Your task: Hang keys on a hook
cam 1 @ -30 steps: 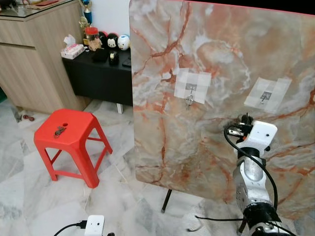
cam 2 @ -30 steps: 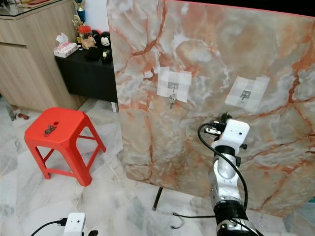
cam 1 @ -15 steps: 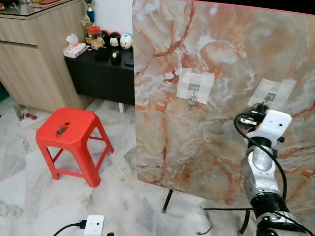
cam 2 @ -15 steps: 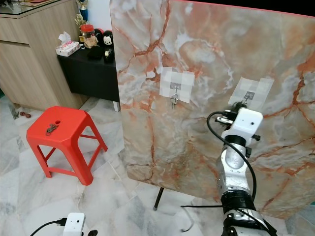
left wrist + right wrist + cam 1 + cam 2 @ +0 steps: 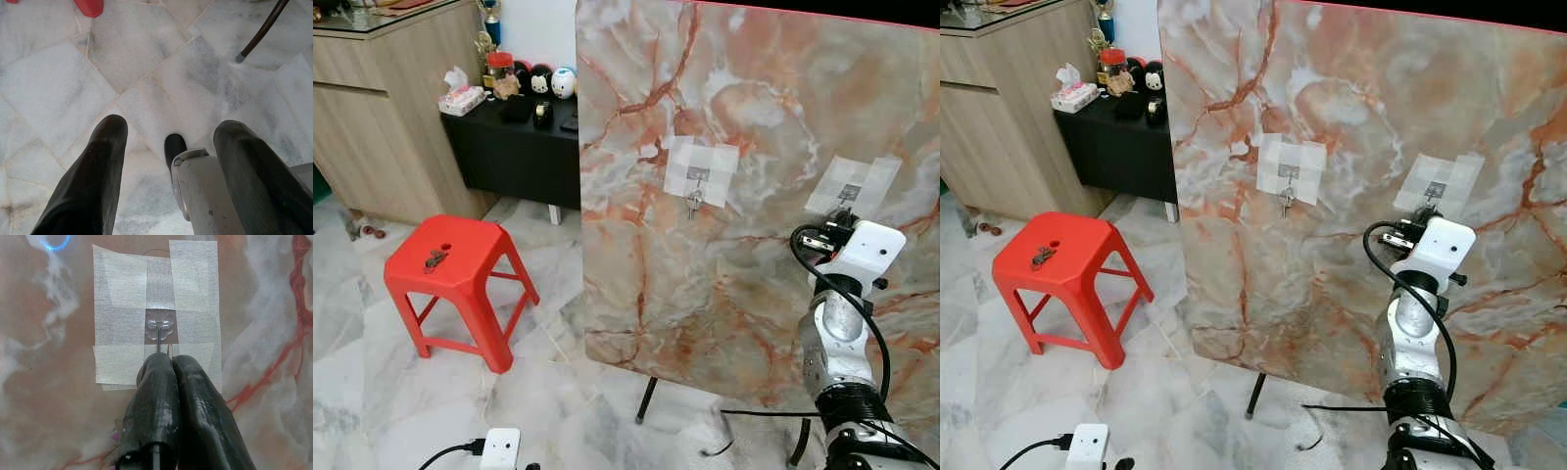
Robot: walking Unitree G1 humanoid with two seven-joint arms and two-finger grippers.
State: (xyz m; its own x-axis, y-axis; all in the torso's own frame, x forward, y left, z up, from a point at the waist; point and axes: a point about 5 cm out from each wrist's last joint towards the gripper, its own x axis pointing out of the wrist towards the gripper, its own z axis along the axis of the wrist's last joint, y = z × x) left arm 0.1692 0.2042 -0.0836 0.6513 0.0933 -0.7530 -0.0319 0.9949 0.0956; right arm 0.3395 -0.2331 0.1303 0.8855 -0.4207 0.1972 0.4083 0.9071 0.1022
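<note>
An upright marble board (image 5: 754, 147) carries two taped hooks. A set of keys (image 5: 692, 204) hangs from the left hook (image 5: 698, 176). My right gripper (image 5: 830, 227) is raised against the board just below the right hook (image 5: 845, 192). In the right wrist view its fingers (image 5: 156, 382) are pressed shut right under the clear hook (image 5: 159, 327). A thin metal ring edge and a small pink bit show around them, so they hold keys. Another bunch of keys (image 5: 434, 259) lies on the red stool (image 5: 460, 264). My left gripper (image 5: 168, 132) hangs open over the floor.
The board stands on thin dark legs (image 5: 646, 399) on a marble floor. A black cable (image 5: 754, 416) trails on the floor below my right arm. A low black cabinet (image 5: 514, 147) with small ornaments and a wooden cupboard (image 5: 382, 108) stand at the back left.
My right gripper has risen and moved right, from below and left of the right hook to just under it. The camera has shifted slightly.
</note>
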